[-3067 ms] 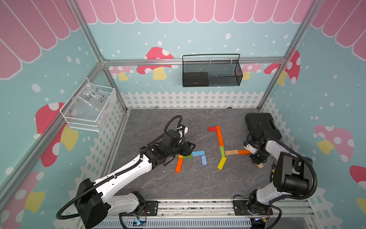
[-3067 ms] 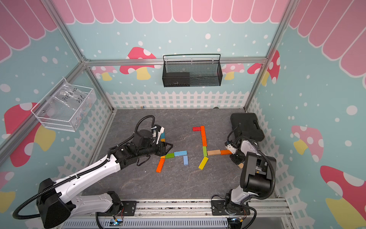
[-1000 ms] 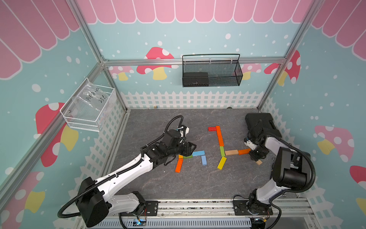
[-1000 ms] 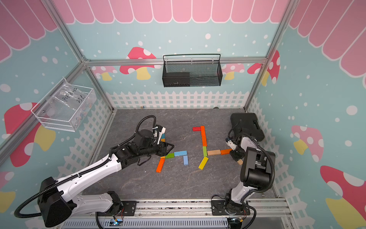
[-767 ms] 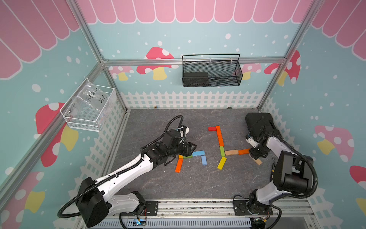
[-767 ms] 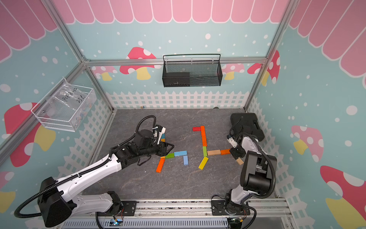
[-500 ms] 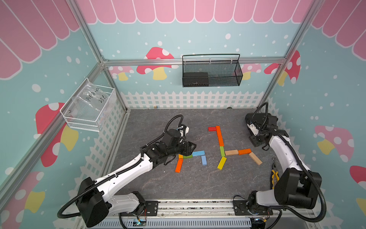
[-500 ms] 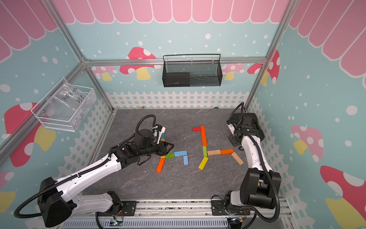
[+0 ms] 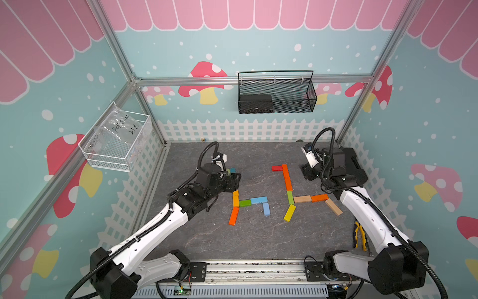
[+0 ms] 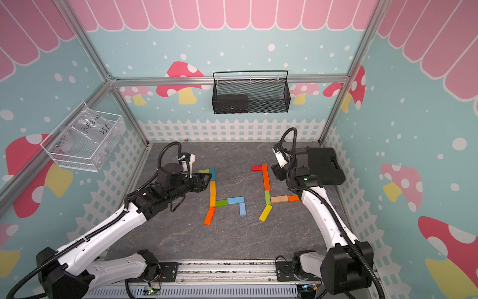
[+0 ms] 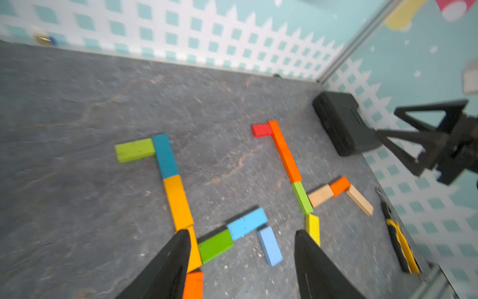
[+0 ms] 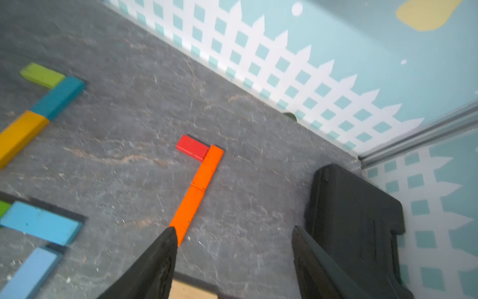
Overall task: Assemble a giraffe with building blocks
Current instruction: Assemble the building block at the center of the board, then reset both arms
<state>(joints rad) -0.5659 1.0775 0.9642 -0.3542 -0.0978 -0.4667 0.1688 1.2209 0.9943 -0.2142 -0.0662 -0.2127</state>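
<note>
Closest to us, at the lower right of a top view, we see yellow pliers [image 9: 360, 234] lying on the gray floor [image 9: 258, 240]. A bit farther in, around the middle of the frame, the building blocks [image 9: 258, 199] lie flat in two groups that are set apart. In the left group an orange block [image 9: 233, 216] slants at the near end. Yellow blocks [image 9: 235, 198] run up from it, and a green block [image 9: 244, 203] and two blue ones go off to the right. In the right group a yellow block [image 9: 289, 212] slants at the near end, and a tan block [image 9: 302, 199] points right. A long orange line [image 9: 287, 177] goes up to a red block [image 9: 277, 168]. The left gripper [image 9: 234, 181] hangs by the far end of the left group. In its wrist view its fingers [image 11: 170, 259] are spread wide with nothing between them. The right gripper [image 9: 309, 173] is just right of the orange line, beside the black case [image 10: 323, 165]. Its fingers [image 12: 160, 259] are also spread wide and hold nothing. Farthest away, at the upper middle, a wire basket [image 9: 275, 95] hangs on the back wall.
</note>
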